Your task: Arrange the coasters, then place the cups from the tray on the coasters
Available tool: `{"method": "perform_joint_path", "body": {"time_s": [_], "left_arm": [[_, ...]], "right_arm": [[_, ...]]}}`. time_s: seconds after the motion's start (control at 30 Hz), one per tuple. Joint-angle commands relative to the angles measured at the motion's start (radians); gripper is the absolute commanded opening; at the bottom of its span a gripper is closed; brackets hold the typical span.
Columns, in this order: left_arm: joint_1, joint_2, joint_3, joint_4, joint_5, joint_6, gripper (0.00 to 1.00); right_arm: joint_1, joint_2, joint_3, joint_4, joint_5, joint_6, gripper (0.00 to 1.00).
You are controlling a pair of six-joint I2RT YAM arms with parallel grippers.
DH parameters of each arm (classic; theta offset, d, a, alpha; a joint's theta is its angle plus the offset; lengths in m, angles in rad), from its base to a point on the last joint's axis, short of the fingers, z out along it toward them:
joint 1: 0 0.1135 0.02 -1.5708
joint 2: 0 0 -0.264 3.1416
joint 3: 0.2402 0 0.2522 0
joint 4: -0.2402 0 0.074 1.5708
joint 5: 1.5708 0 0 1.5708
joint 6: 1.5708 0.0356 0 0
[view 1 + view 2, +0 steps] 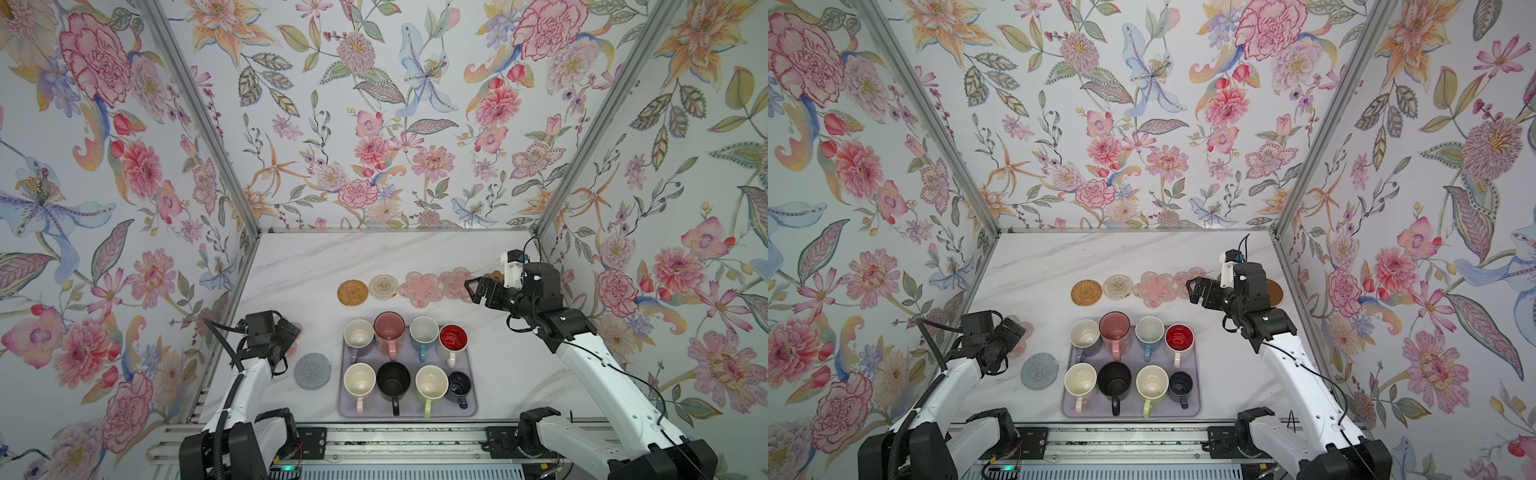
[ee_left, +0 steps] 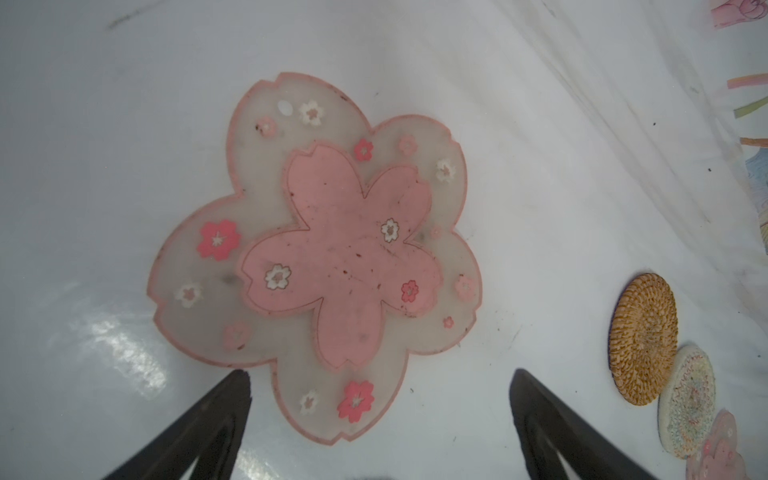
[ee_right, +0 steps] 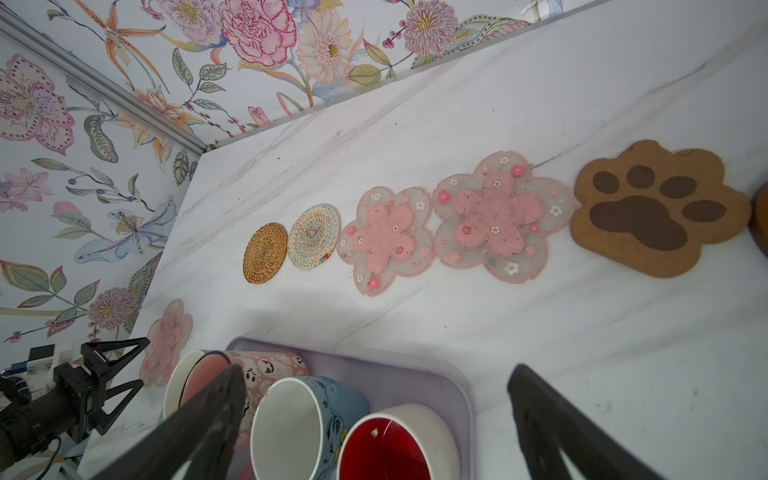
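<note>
I saw my right gripper [image 3: 376, 370], jaws wide, hovering above the tray [image 3: 419, 376]; farther off, coasters [image 3: 386, 241] lay in one row.

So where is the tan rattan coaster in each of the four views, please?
In a top view: tan rattan coaster, left end of the coaster row.
In a top view: tan rattan coaster, same place.
Left wrist, well apart from the pink flower coaster.
Right wrist, row's end farthest from the paw coaster.
Shared landmark: beige woven coaster beside it.

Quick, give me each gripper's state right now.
Left gripper: open, holding nothing, over a pink flower coaster.
Right gripper: open, holding nothing.
</note>
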Motion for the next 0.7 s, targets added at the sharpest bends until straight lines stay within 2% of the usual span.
{"method": "perform_joint_path", "body": {"time_s": [0.0,0.67], "left_arm": [[-0.006,0.033,0.002,-0.010,-0.014,0.003,0.99],[-0.028,0.165,0.029,0.122,0.037,-0.006,0.99]], "right_arm": [[-0.001,-0.008,-0.014,0.009,0.007,-0.019,0.99],[-0.005,-0.016,-0.012,0.009,0.008,-0.005,0.99]]}}
